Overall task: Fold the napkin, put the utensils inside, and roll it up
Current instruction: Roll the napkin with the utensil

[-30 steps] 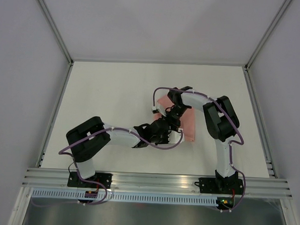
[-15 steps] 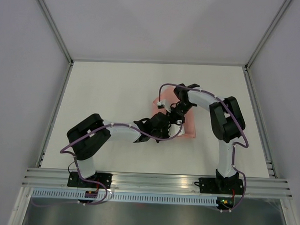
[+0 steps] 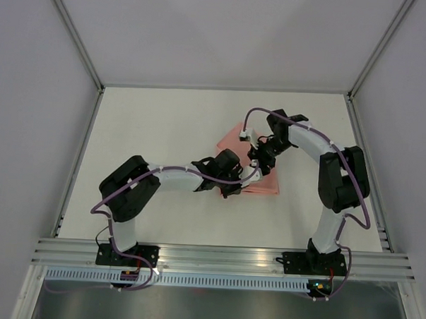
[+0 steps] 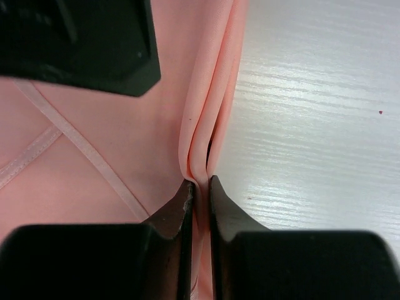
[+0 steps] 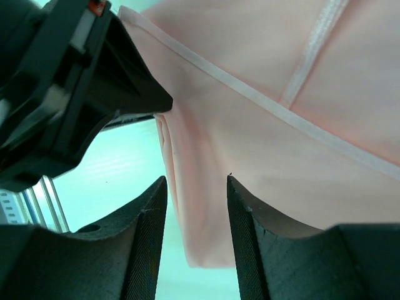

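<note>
White table [image 3: 150, 142]: your napkin [image 3: 233, 139] lies folded right of centre, left gripper [image 4: 201, 190] pinched on its layered edge, right gripper [image 5: 195, 200] half open and empty above it; no utensils visible, so loading and rolling remain.

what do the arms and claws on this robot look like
The left arm and right arm are white tubular links with bulky black joint housings, each trailed by a thin purple cable. The left claw and right claw each have two matte black, wedge-shaped fingers.
</note>
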{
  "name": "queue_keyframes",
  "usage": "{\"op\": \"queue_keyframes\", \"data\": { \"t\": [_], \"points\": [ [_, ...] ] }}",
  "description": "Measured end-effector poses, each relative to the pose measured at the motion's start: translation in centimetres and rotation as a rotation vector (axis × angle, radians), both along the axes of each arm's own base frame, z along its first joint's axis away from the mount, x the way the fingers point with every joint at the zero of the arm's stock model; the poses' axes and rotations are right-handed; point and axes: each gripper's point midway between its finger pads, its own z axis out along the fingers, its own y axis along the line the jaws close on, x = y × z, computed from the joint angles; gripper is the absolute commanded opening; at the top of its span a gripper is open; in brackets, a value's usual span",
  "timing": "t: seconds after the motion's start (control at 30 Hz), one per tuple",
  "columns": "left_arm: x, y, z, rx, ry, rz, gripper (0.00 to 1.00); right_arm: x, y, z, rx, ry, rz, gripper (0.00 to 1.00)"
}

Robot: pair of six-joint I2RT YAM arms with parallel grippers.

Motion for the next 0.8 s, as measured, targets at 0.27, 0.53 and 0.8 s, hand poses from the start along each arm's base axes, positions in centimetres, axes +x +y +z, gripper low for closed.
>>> {"op": "queue_keyframes", "data": {
  "t": [0.27,0.53,0.8],
  "points": [
    [-0.1,-0.4,-0.1,-0.037,0.177,-0.014,0.02,0.5,-2.7,1.7,0.056,-0.153,-0.1,0.51],
    [0.0,-0.3,-0.1,-0.075,0.373,-0.007,0.02,-2.4,-3.6,1.5,0.098,-0.325,-0.099,0.58],
    [-0.3,0.0,-0.2,-0.096,0.522,-0.005,0.02,-3.7,-3.5,0.2,0.134,-0.451,-0.07,0.62]
  ]
}}
